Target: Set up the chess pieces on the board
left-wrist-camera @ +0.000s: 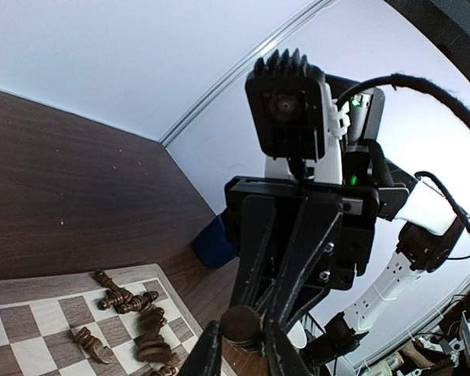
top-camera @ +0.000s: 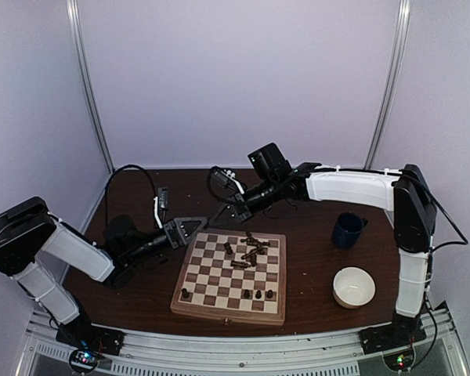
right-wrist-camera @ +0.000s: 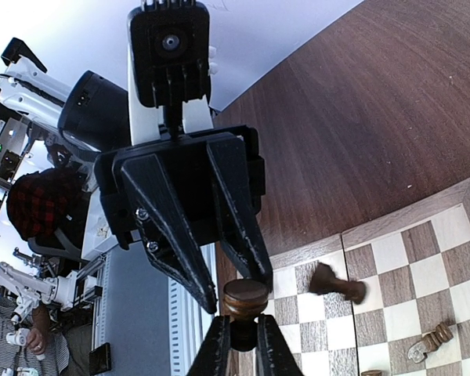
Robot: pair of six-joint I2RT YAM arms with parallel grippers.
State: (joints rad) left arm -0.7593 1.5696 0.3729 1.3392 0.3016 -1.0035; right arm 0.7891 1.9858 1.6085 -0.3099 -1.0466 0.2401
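- Above the far-left corner of the board (top-camera: pixel 227 314), one dark chess piece (right-wrist-camera: pixel 245 298) hangs clear of the squares, between the two grippers, which face each other.
- The right gripper (right-wrist-camera: pixel 241 337) is clamped tight on this piece.
- The left gripper (left-wrist-camera: pixel 241 352) has its fingers drawn in close on either side of the piece's round end; firm contact cannot be told.
- On the board, four upright pieces (top-camera: pixel 258 294) stand along the near edge: one near the left corner, three grouped right of centre.
- A single piece (top-camera: pixel 228 247) sits apart, left of a loose heap (top-camera: pixel 249 252) of fallen pieces on the far-right squares; the heap's count is unclear.
- On the tabletop (top-camera: pixel 313 262) right of the board, well apart from it: one blue mug (top-camera: pixel 347 230), one white bowl (top-camera: pixel 353 287).
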